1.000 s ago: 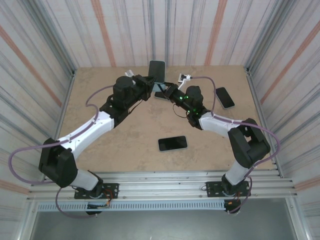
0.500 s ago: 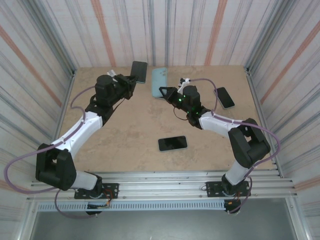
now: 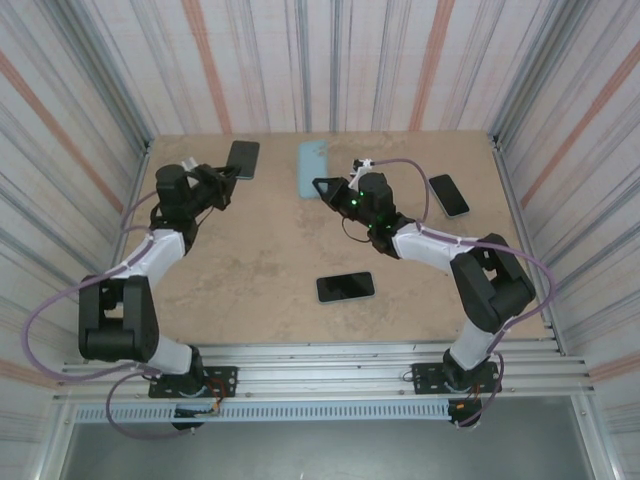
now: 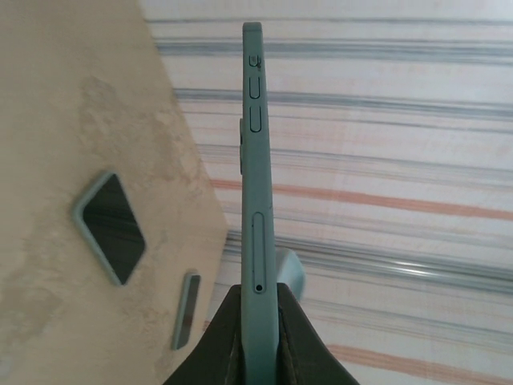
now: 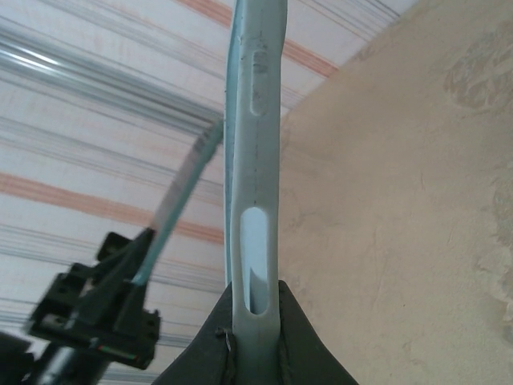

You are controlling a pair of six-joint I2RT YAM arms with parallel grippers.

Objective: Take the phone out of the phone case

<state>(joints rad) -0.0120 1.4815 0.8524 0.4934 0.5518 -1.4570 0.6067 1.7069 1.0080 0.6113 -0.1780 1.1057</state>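
A teal-edged phone with a dark screen (image 3: 243, 158) is held in the air at the far left of the table, my left gripper (image 3: 225, 172) shut on its lower end. In the left wrist view the phone (image 4: 258, 176) stands edge-on between the fingers (image 4: 232, 337) of the left gripper (image 4: 258, 298). The empty light-blue phone case (image 3: 312, 166) is apart from it, held by my right gripper (image 3: 324, 186). In the right wrist view the case (image 5: 255, 144) is pinched edge-on by the right gripper (image 5: 256, 290); the phone (image 5: 172, 210) shows off to the left.
A black phone (image 3: 345, 287) lies screen-up at the middle front of the tan table (image 3: 260, 260). Another phone in a pale case (image 3: 449, 195) lies at the right. Striped walls (image 3: 90, 150) close in the table on three sides.
The left arm has swung left and down, carrying the phone well away from the case. The right gripper has kept the empty case near the far middle.
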